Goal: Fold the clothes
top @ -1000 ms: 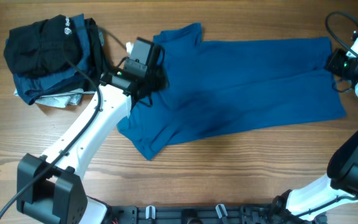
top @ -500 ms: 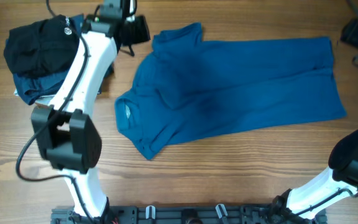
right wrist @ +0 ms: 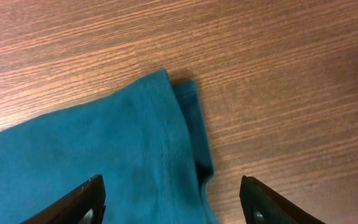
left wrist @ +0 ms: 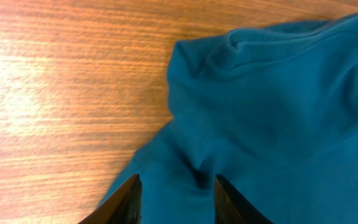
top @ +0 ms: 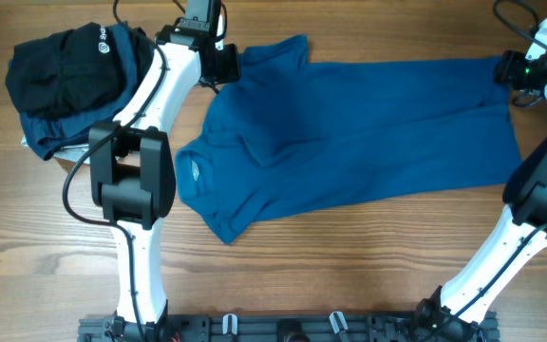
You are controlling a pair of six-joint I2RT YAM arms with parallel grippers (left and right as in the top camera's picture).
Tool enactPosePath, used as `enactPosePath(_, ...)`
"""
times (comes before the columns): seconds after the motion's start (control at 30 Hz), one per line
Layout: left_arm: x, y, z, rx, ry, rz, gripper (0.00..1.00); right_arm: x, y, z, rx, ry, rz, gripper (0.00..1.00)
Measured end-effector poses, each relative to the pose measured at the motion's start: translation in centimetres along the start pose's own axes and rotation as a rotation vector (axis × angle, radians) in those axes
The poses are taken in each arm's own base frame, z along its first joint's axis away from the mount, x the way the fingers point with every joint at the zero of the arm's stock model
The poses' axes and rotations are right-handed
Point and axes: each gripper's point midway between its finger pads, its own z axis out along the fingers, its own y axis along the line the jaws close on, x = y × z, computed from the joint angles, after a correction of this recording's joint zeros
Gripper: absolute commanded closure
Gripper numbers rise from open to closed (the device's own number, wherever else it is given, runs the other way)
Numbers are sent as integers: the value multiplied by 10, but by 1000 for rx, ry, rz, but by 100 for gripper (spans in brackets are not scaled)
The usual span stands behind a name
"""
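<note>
One medium-blue polo shirt [top: 368, 133] on the wood-grain counter [top: 349, 285] — soft knit, faintly creased, spread flat, collar toward the left, hem toward the right. Two arms, two hands. Left hand [top: 226, 62] at the upper sleeve, near the far edge. Closer, in the left wrist view: two dark fingers [left wrist: 129, 199] moderately spread, a raised fold of blue cloth between them, contact not clear. Right hand [top: 518, 68] at the far hem corner. Closer, in the right wrist view: fingers [right wrist: 86, 199] wide apart above a doubled hem edge, gripping nothing. Visible only from overhead: one pile at the left — a black garment [top: 65, 66] with a small white logo, over a dark teal one [top: 65, 128].
</note>
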Motion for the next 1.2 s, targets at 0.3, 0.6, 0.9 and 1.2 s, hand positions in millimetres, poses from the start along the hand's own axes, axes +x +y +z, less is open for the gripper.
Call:
enactPosePath(0.3, 16, -6, 45, 4, 39, 21, 60, 27, -9, 35, 39, 71, -19, 62)
enactPosePath(0.6, 13, 6, 55, -50, 17, 36, 89, 29, -11, 36, 45, 71, -39, 83)
enactPosePath(0.9, 0, 37, 53, -118, -16, 1, 91, 20, -33, 37, 162, 37, -42, 82)
enactPosePath(1.2, -15, 58, 50, -135, -52, -33, 65, 17, -35, 36, 176, 24, -43, 40)
